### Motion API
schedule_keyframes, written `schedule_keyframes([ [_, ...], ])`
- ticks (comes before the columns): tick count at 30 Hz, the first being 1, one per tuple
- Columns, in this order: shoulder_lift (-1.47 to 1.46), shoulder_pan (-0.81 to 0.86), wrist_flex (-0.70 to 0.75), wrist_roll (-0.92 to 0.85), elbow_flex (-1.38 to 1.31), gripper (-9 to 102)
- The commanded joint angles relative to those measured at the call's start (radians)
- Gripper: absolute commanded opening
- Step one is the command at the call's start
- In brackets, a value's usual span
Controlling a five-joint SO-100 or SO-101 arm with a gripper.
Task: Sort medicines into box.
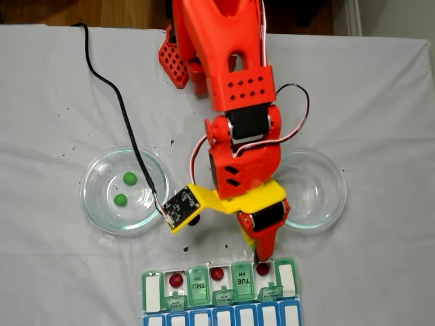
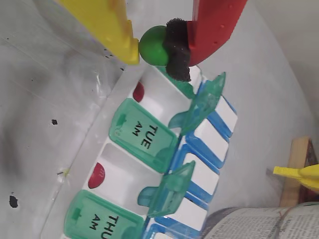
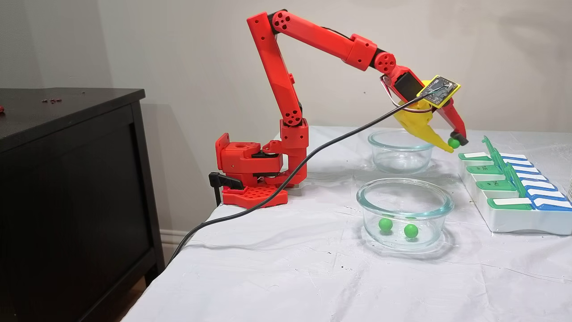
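A green ball (image 2: 155, 46) sits pinched in the pincer (image 2: 158, 47), between yellow finger and red, padded finger, just above the pill box (image 3: 514, 221) end. Below it, three open compartments each hold a red ball (image 1: 177, 280). Behind the pincer stand two glass dishes; one (image 3: 404, 197) holds two green balls (image 3: 385, 224). The arm reaches out over the desk (image 3: 277, 268), angled down.

2 medicines (image 1: 125, 189) in left dish (image 1: 102, 210) — box (image 1: 153, 288) in front | 3 inside
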Motion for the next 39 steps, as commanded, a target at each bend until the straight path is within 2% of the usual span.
schedule_keyframes([
  [1, -0.017, 0.005, -0.089, -0.002, -0.055, 0],
  [15, -0.186, 0.020, -0.262, 0.046, -0.086, 0],
  [19, -0.250, 0.023, -0.216, 0.077, -0.146, 0],
  [26, -0.267, 0.032, -0.227, 0.081, -0.161, 0],
  [39, -0.087, 0.028, -0.153, 0.069, -0.143, 0],
])
